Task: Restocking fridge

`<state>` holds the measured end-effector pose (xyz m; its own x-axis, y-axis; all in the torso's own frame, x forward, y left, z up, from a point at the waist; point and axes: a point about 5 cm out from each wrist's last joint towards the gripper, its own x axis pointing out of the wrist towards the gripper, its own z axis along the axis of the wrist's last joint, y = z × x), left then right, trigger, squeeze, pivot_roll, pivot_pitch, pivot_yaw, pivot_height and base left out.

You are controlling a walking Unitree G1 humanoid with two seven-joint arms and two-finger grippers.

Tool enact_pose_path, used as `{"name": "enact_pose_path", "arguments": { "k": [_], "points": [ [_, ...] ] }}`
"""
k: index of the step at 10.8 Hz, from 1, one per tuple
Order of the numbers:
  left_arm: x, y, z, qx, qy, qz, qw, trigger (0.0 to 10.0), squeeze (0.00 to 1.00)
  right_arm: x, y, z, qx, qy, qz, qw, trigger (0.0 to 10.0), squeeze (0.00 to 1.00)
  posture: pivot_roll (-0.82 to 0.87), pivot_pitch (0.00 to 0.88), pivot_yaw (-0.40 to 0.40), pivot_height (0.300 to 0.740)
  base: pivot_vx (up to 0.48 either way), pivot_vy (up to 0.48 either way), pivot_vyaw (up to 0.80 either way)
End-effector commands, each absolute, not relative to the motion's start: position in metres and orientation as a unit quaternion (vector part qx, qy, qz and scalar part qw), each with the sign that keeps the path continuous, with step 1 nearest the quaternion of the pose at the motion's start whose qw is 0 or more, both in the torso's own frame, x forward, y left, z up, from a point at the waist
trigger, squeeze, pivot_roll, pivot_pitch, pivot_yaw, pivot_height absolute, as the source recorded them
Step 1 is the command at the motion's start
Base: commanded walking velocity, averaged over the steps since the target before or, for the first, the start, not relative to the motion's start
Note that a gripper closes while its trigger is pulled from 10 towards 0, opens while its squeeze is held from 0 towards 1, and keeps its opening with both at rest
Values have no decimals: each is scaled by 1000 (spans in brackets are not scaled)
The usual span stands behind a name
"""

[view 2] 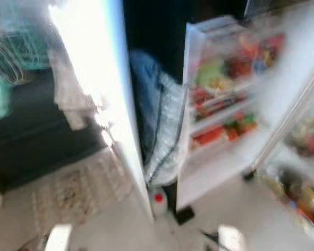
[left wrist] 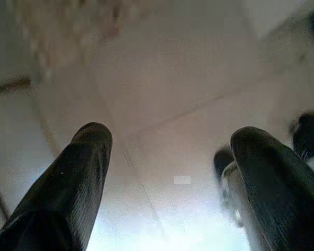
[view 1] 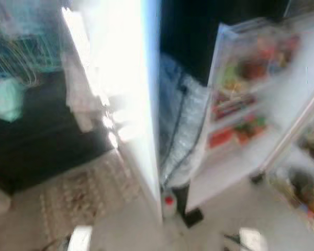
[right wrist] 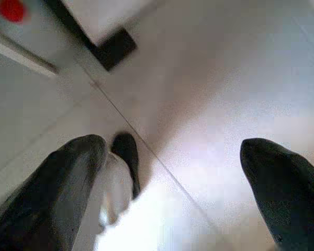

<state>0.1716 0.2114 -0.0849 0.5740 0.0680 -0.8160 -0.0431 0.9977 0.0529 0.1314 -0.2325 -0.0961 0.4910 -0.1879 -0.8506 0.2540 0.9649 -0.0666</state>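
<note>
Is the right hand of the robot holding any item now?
No, the right hand is open, its fingers wide apart over the bare tiled floor.

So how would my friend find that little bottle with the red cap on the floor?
Start at the tall white panel in the middle and follow its edge down to the pale floor. The bottle stands right at its foot, beside the open fridge door full of colourful food. It is small and pale, with the red cap.
</note>
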Motion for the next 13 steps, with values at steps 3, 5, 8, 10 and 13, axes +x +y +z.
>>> {"name": "enact_pose_path", "arguments": {
  "k": [3, 5, 8, 10, 13],
  "points": [
    [159, 222, -88, 22, 481, 40, 876, 10000, 0, 135, -225, -97, 64, 479, -159, 861, 10000, 0, -140, 0, 118, 740, 0, 139, -744],
    [159, 223, -88, 20, 480, 42, 876, 10000, 0, 136, -224, -97, 60, 478, -150, 863, 10000, 0, -143, 0, 119, 740, 0, 0, -744],
    [159, 223, -88, 16, 479, 46, 876, 10000, 0, 136, -224, -96, 54, 480, -143, 864, 10000, 0, -150, 0, 112, 740, 0, 0, -744],
    [159, 222, -89, 10, 478, 53, 877, 10000, 0, 137, -226, -96, 52, 478, -139, 866, 10000, 0, -152, 0, 107, 740, 0, 0, -741],
    [160, 221, -88, 5, 475, 54, 878, 10000, 0, 139, -225, -95, 55, 468, -140, 871, 10000, 0, -149, 0, 108, 740, 0, 0, -229]
  ]
}}
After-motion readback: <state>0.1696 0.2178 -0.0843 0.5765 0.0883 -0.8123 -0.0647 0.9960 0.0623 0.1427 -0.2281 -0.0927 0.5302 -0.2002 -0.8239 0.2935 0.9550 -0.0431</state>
